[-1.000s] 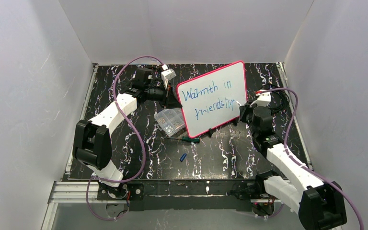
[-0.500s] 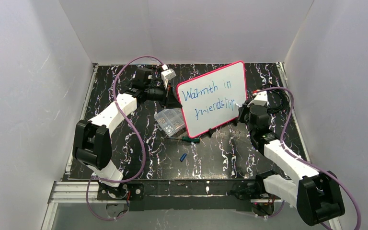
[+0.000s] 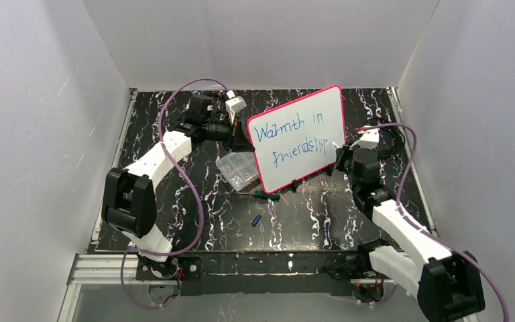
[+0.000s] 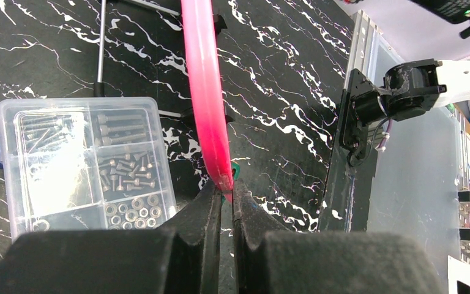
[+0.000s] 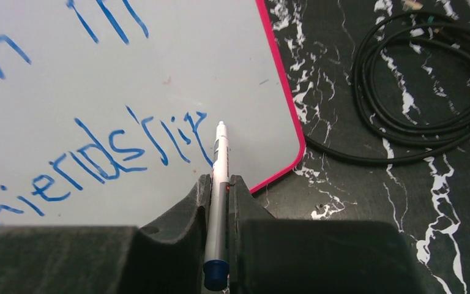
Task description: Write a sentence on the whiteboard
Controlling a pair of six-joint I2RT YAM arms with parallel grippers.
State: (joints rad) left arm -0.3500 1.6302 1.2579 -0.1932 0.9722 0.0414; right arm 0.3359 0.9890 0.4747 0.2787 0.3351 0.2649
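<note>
Right wrist view: your right gripper (image 5: 220,187) is clamping a white marker (image 5: 219,153), tip pointing at the pink-rimmed white whiteboard (image 5: 190,67) filling the upper left, beside the blue handwritten sentence (image 5: 98,153). Your left gripper (image 4: 225,191) is pinching the board's rim.

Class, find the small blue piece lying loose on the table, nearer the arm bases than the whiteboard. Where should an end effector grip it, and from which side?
Grip the blue piece at its middle, across its narrow width, coming straight down. It lies flat and slanted on the table, with bare surface along both long sides, so an end effector turned square to it should fit.
</note>
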